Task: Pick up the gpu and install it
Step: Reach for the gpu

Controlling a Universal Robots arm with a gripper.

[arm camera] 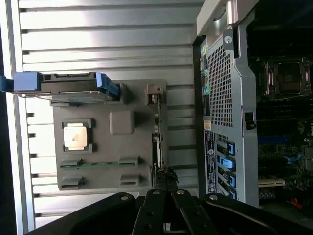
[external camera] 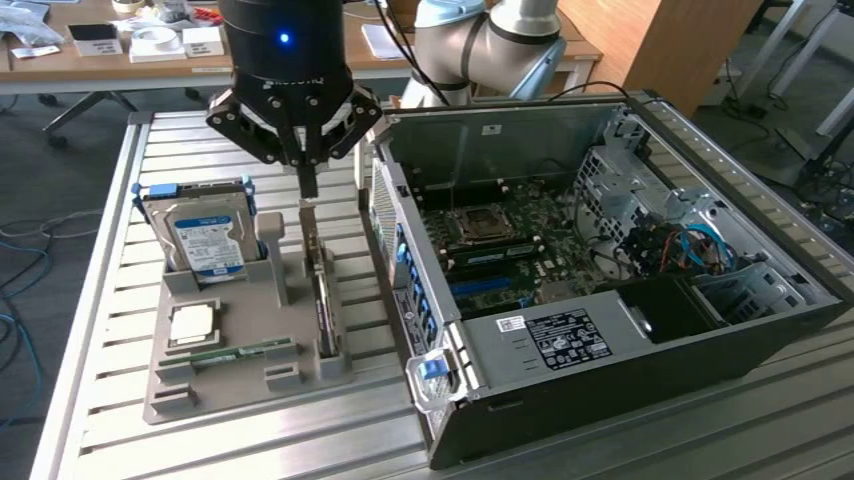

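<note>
Closest in, the gripper (arm camera: 164,172) hangs right over the top end of the gpu (external camera: 324,300). Its jaws are drawn narrow, and they are not pinching the card. The gpu stands on edge in a slot of the gray holder (external camera: 240,385), beside the open computer case (external camera: 601,330). The holder also carries a hard drive (external camera: 207,240) (upright), a square chip (external camera: 194,322) and a memory stick (external camera: 240,352).

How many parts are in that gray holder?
4: hard drive at one end, CPU mid-tray, memory stick beyond it, gpu on edge nearest the case.
</note>
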